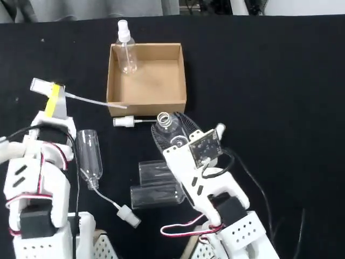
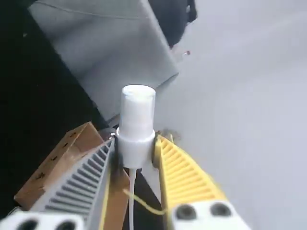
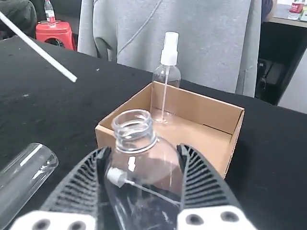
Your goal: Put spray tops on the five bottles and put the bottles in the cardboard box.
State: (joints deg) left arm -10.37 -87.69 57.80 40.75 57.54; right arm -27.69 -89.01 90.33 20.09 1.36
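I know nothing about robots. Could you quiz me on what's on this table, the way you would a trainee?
1. True or false: the bottle standing in the cardboard box already wears a spray top.
2. What does the left claw hold? A) a bottle B) a loose spray top C) nothing
3. Besides the open bottle upright in the right claw, how many bottles lie on their sides on the table?
Key: 1 true. 2 B. 3 three lying bottles.
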